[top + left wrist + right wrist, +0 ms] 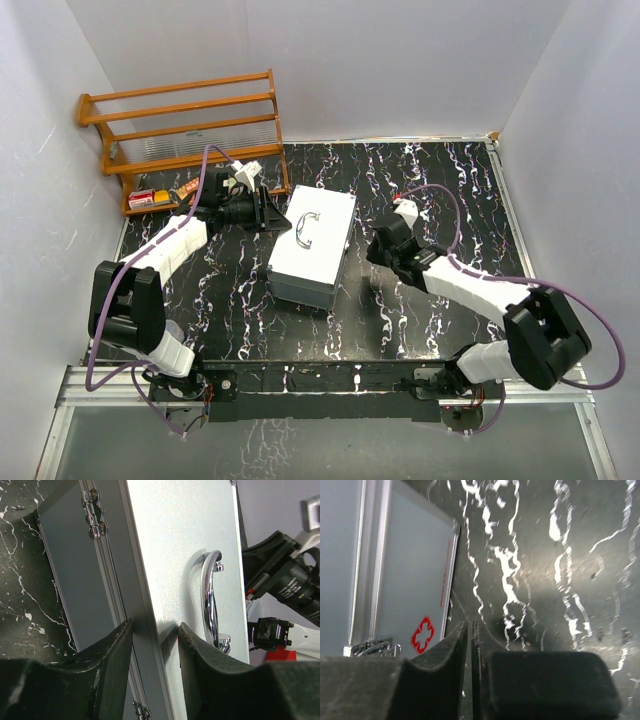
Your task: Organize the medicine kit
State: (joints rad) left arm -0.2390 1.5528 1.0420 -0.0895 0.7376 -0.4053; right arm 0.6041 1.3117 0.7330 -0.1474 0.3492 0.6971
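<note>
The medicine kit (312, 250) is a silver-grey case lying shut in the middle of the table, its curved handle (306, 228) on top. My left gripper (268, 210) is at the kit's far left edge. In the left wrist view its jaws (155, 625) stand open astride the edge of the lid (175, 540), one finger beside the hinged wall (80, 580), the other over the lid near the handle (211, 600). My right gripper (374, 252) hangs low over the table right of the kit, shut on nothing (471, 625). A red cross (422, 633) marks the kit's side wall (415, 570).
A wooden rack (190, 125) stands at the back left, with a red-and-white box (145, 199) and a tube (185, 190) on its bottom shelf. White walls close in the black marbled table (440, 180) on three sides. My right arm (285, 580) shows beyond the kit.
</note>
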